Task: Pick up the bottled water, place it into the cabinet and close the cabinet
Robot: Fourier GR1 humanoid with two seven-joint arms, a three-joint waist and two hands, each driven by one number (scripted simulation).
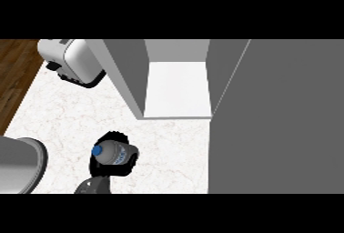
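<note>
while the view looks steeply down: only one hand shows, at lower left of centre
hand: left hand [106, 164], black, coming up from the lower edge on a grey forearm, fingers curled round the bottled water
right hand: out of the frame
bottled water: bottled water [113, 153], blue cap toward the viewer, clear body with a blue label, held in the left hand over the bench, below and left of the cabinet opening
cabinet: cabinet [176, 88] at upper centre, open, with a bare white shelf inside
cabinet door: cabinet door [282, 118], a wide grey panel filling the right side of the frame
bench: bench [67, 118], pale marbled top
toaster: toaster [73, 61] at upper left, on the bench
grey vessel: grey vessel [19, 164] at the left edge, cut off
floor: floor [13, 73], dark wood, far upper left
</note>
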